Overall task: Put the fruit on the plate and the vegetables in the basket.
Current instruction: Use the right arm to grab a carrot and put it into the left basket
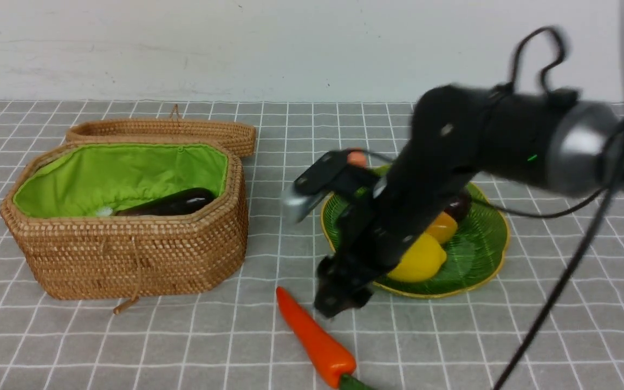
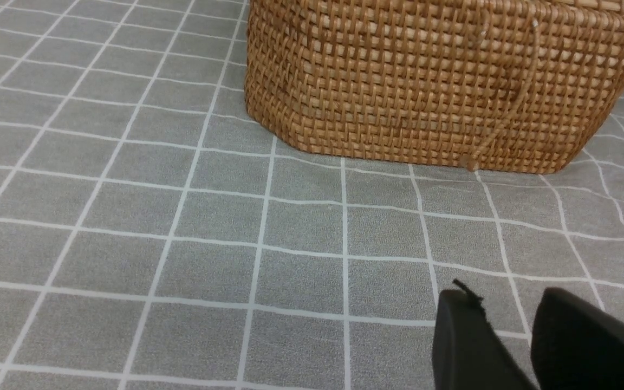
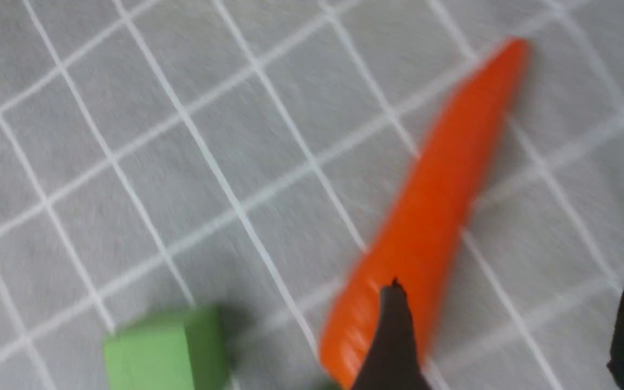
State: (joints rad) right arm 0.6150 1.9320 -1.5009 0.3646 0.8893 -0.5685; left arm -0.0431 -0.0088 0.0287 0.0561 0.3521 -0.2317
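Observation:
The carrot [image 1: 314, 338] lies on the checked cloth in front of the plate [image 1: 485, 244]. My right gripper [image 1: 339, 300] hovers just above the cloth beside it, open and empty. In the right wrist view the carrot [image 3: 431, 211] runs past one of the fingertips [image 3: 393, 325], partly inside the wide gap of the gripper [image 3: 512, 319]. The lemon [image 1: 419, 259], mango [image 1: 442, 227] and maroon fruit [image 1: 459, 206] sit on the plate. The basket [image 1: 128, 254] holds the eggplant [image 1: 174, 203] and a white bit of radish [image 1: 105, 211]. My left gripper [image 2: 507, 303] is narrowly open over bare cloth, short of the basket [image 2: 431, 81].
The woven lid [image 1: 166, 132] leans behind the basket. A small orange-pink cube [image 1: 356, 158] lies behind the plate, partly hidden by my right arm. A green block [image 3: 166, 349] stands near the carrot's leafy end. The basket's cord loop [image 1: 128, 303] hangs onto the cloth.

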